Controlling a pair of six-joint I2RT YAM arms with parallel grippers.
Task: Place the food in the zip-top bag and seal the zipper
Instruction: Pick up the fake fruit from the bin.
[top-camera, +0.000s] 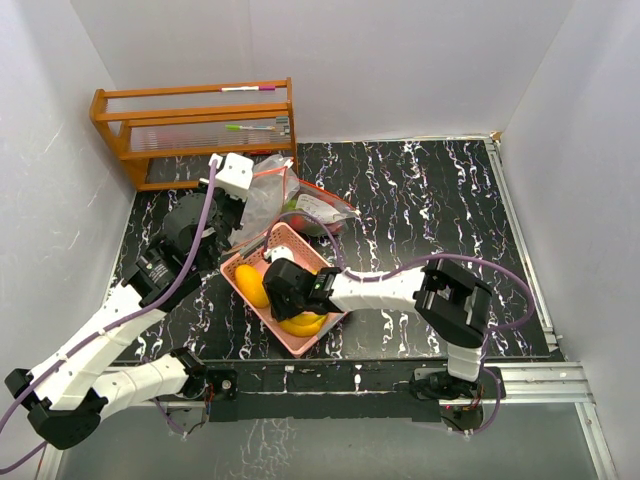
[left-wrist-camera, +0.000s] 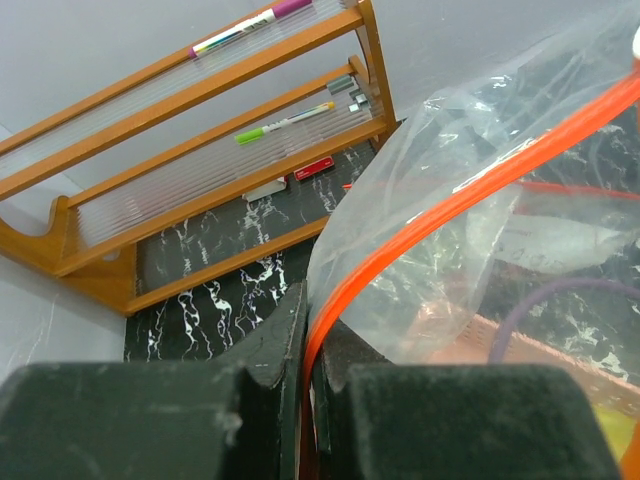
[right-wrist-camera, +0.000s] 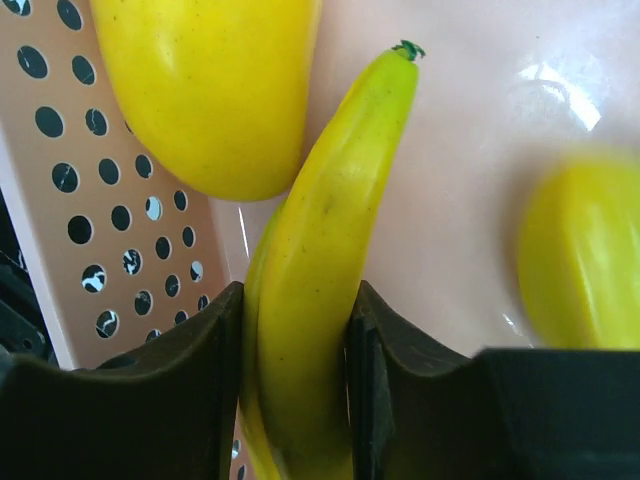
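Right jaws snug around banana (right-wrist-camera: 310, 290) in pink basket (right-wrist-camera: 100, 200); left jaws tight on rim of zip-top bag (left-wrist-camera: 480, 230).

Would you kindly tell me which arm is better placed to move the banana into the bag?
Right: the right gripper clasps the banana in the pink basket, while the left gripper is shut on the bag at its orange zipper.

Glossy plastic banana (right-wrist-camera: 318, 270); clear crinkled bag (left-wrist-camera: 480, 200); varnished wooden rack (top-camera: 195, 122).
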